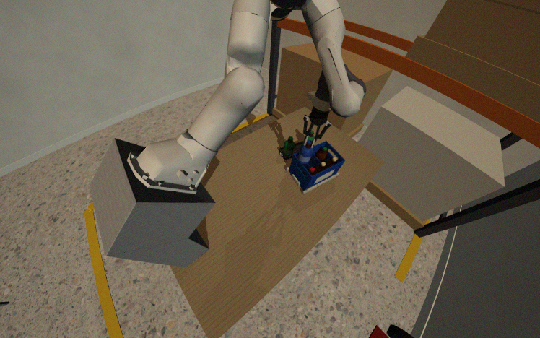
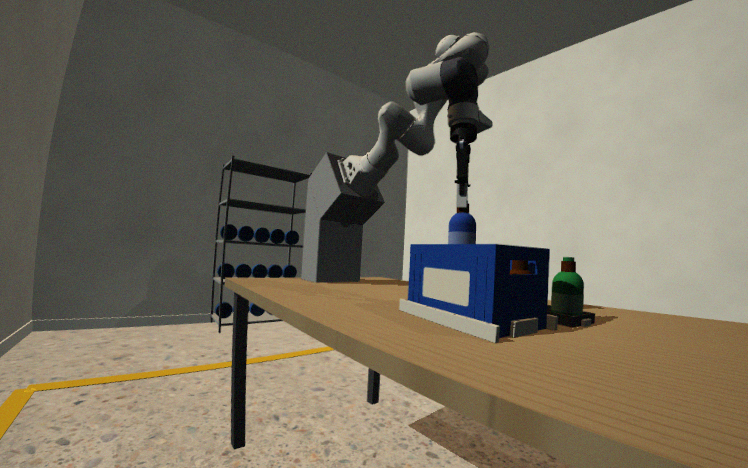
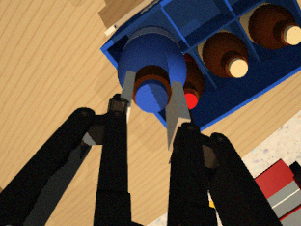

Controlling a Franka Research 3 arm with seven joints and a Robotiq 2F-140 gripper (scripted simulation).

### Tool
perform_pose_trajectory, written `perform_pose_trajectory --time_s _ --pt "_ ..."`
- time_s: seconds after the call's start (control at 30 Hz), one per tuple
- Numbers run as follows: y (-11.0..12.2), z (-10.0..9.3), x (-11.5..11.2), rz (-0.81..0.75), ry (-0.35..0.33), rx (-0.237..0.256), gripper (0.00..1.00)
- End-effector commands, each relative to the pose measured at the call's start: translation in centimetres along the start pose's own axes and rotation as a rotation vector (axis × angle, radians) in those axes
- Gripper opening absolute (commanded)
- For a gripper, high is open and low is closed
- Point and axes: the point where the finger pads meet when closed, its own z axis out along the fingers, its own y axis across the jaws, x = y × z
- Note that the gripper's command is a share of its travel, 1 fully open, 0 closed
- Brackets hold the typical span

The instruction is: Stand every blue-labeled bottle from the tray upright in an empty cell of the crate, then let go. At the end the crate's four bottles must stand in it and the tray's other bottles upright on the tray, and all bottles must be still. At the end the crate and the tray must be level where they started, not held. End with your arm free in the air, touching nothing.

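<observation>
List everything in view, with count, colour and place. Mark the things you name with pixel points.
crate (image 1: 312,182) (image 2: 452,251) (image 3: 241,92): one, blue, on table
blue bottle (image 1: 305,155) (image 2: 462,229) (image 3: 150,50): one, crate corner
brown bottles (image 1: 323,154) (image 3: 222,53): four, in crate; caps red, green, two cream
green bottles (image 1: 288,147) (image 2: 568,292): two, by crate
tray (image 2: 579,318): one, black, beside crate
table (image 1: 247,191) (image 2: 634,364) (image 3: 48,48): one, wooden
boxes (image 1: 442,159): several, brown and pale, around rack
rack (image 1: 437,81): one, orange beams, beyond table
shelf unit (image 2: 270,169): one, dark, background
cylinders (image 2: 262,235): many, blue, on shelves
floor lines (image 1: 99,271) (image 2: 137,375): several, yellow
pedestal (image 1: 159,231) (image 2: 319,237): one, grey, under arm
arm (image 1: 242,91) (image 2: 424,85): one, white, above table
gripper (image 1: 310,140) (image 2: 462,201) (image 3: 150,90): one, black, shut on blue bottle's neck
</observation>
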Motion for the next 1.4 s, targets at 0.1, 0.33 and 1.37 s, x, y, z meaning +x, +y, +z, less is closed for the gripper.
perform_pose_trajectory --time_s 0.1,0.33,1.37 --pt "0.1 -0.1 0.1 -0.003 0.003 -0.002 0.00" --pt "0.1 -0.1 0.1 -0.003 0.003 -0.002 0.00" --pt "0.1 2.1 0.1 -0.003 0.003 -0.002 0.00"
